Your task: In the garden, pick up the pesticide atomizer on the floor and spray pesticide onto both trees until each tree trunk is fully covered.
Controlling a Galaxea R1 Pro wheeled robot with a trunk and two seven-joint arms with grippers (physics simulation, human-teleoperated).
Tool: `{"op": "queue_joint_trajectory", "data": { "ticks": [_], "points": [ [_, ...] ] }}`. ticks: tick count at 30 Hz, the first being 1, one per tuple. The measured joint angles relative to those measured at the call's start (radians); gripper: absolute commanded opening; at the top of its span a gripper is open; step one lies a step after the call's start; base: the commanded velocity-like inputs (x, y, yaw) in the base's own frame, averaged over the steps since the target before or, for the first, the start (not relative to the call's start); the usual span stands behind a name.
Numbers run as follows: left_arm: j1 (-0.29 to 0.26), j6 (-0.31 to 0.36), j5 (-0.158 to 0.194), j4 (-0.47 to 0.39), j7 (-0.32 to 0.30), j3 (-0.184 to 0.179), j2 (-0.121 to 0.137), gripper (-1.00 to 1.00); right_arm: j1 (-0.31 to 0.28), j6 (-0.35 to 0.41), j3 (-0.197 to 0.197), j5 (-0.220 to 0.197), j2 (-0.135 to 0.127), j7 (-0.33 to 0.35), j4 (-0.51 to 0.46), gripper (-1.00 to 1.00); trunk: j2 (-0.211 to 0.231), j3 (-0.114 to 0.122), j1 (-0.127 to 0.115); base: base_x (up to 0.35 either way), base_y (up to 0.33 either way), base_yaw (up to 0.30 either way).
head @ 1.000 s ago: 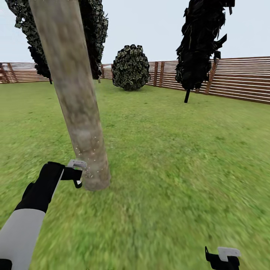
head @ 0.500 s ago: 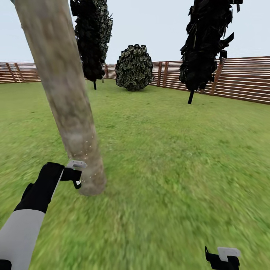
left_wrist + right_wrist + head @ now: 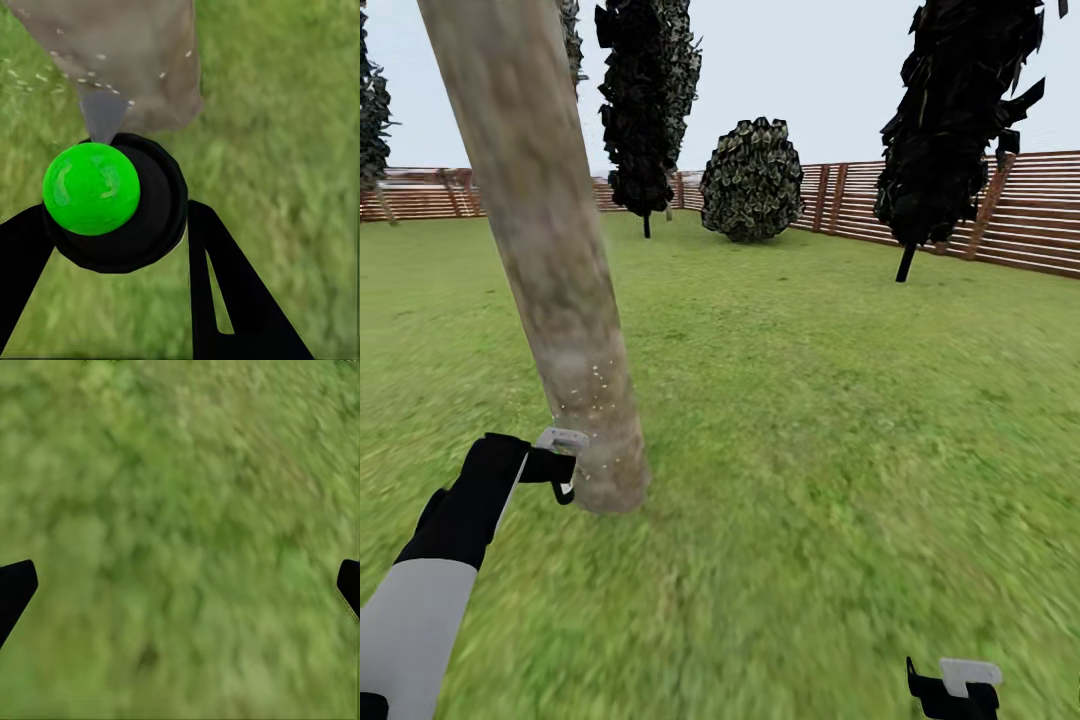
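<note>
A thick grey-beige tree trunk (image 3: pixel 545 260) leans across the left of the head view, its base on the grass just beyond my left gripper (image 3: pixel 567 466). That gripper is shut on the pesticide atomizer (image 3: pixel 565 440), a small dark bottle. In the left wrist view the atomizer (image 3: pixel 112 202) shows its bright green spot between the black fingers (image 3: pixel 217 285), pointing at the trunk's base (image 3: pixel 127 60), which carries white specks. My right gripper (image 3: pixel 948 682) hangs low at the right, open over bare grass (image 3: pixel 180 532).
Green lawn (image 3: pixel 830 400) stretches all around. A brown slat fence (image 3: pixel 1040 215) runs along the back. Several dark-leaved trees (image 3: pixel 645 100) (image 3: pixel 960 110) and a round bush (image 3: pixel 752 180) stand far off near the fence.
The whole view has swung, sliding the fence, bush and far trees rightward. More white specks show on the lower trunk. Both arms keep their places in the picture.
</note>
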Motion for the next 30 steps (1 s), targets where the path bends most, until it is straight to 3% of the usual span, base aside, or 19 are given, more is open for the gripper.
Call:
{"op": "queue_joint_trajectory", "data": {
  "ticks": [10,14,22,26,30],
  "points": [
    [0.028,-0.006,-0.002,0.03,0.016,0.002,0.005,-1.0,0.0,0.0,0.0,0.0,0.0,0.0,0.0,1.0,0.0,0.0,0.0,0.089,-0.275,0.082],
    [0.039,-0.014,-0.003,0.116,0.057,0.011,0.006,-1.0,0.0,0.0,0.0,0.0,0.0,0.0,0.0,1.0,0.0,0.0,0.0,0.114,-0.273,0.234],
    [0.067,-0.019,-0.002,0.142,0.07,0.019,0.008,-1.0,0.0,0.0,-0.001,0.001,-0.001,0.001,0.0,1.0,0.0,0.0,0.0,0.214,-0.211,0.025],
    [0.069,-0.051,-0.008,0.161,0.11,0.073,0.008,-1.0,0.0,0.0,-0.001,0.001,-0.002,0.002,0.0,1.0,0.0,0.0,0.0,0.24,-0.188,0.0],
    [0.096,-0.058,0.0,0.161,0.118,0.087,0.006,-1.0,0.0,0.0,-0.001,0.0,0.0,0.0,0.0,1.0,0.0,0.0,0.0,0.054,-0.255,0.099]
  ]
}}
